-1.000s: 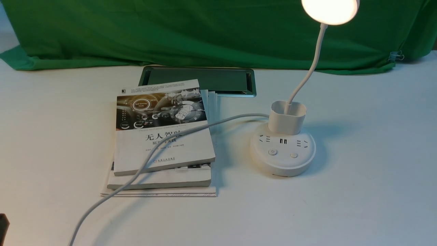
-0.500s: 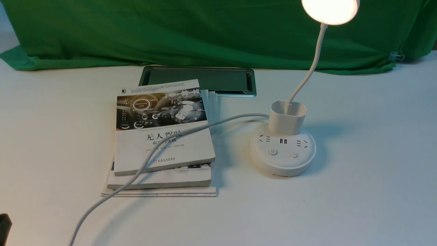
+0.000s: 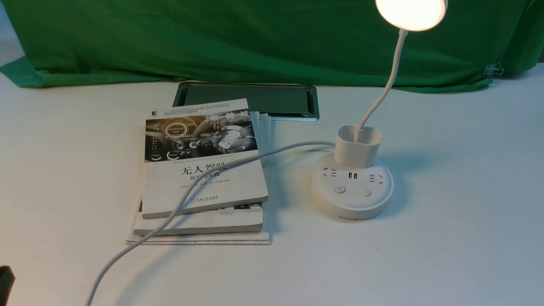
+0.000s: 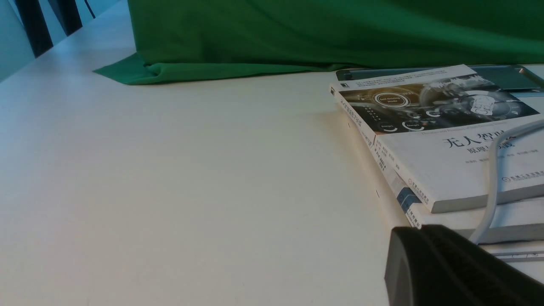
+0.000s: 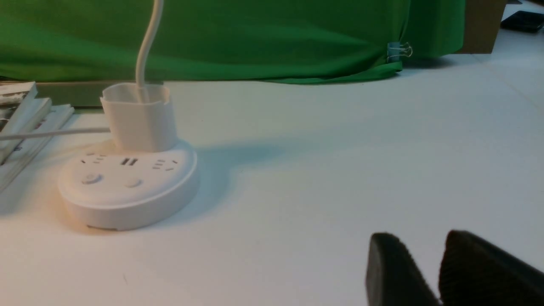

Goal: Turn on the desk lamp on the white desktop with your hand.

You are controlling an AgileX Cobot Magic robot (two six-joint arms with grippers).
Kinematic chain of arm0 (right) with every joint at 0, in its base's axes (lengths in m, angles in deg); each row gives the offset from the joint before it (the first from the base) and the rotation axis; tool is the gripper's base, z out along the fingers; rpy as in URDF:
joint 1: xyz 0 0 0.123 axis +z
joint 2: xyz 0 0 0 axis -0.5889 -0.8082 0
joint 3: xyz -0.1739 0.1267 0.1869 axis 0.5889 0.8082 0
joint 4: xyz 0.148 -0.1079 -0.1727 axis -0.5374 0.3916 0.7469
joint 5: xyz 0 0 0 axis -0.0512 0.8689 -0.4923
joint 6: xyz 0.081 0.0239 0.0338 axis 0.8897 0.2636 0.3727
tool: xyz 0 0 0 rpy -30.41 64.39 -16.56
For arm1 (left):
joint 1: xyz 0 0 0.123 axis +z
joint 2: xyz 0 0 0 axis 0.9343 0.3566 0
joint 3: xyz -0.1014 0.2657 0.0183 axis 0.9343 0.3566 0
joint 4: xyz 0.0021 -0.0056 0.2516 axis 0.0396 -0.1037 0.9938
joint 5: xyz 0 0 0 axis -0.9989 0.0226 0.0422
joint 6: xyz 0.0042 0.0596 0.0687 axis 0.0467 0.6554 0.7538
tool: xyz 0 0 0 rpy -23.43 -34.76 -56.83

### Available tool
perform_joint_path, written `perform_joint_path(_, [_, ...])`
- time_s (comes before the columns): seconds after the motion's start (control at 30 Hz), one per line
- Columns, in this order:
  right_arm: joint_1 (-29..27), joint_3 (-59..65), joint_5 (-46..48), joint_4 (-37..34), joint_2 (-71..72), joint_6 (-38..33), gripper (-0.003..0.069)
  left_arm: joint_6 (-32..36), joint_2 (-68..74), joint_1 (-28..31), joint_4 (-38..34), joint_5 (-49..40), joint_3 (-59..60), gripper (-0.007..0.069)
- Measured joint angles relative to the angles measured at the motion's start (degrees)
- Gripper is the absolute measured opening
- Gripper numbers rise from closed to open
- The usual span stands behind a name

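Lamplight already glows from the desk lamp (image 3: 355, 187), so I park my right gripper (image 5: 440, 265) narrowly parted near the white desktop (image 3: 446, 238)'s front edge. Left gripper (image 4: 450, 267): its jaws are shut on nothing.

The white desk lamp (image 3: 352, 187) stands upright on the right half of the large flat white desktop (image 3: 446, 238), its round disc head (image 3: 410, 12) glowing warm and lit at the top of the front view; a thin white bendable neck (image 3: 389, 80) curves down from the head into a white cup-shaped holder (image 3: 356, 145) at the far side of the round puck base (image 3: 352, 199); the base top carries sockets and two round buttons (image 3: 339, 189) on its near side; the desktop bears a rectangular metal-framed hatch (image 3: 272, 98) left of the lamp and farther back; the black tapered right gripper (image 5: 429, 272) sits low over the desktop, well apart from the base to its right, its fingers parted by a narrow gap.
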Motion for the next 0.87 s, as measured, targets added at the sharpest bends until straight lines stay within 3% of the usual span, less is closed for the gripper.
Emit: perform_joint_path(0.87, [0.0,0.0,0.0,0.0,0.0,0.0,0.0241,0.0,0.0,1.5,0.0,0.0,0.0,0.0021])
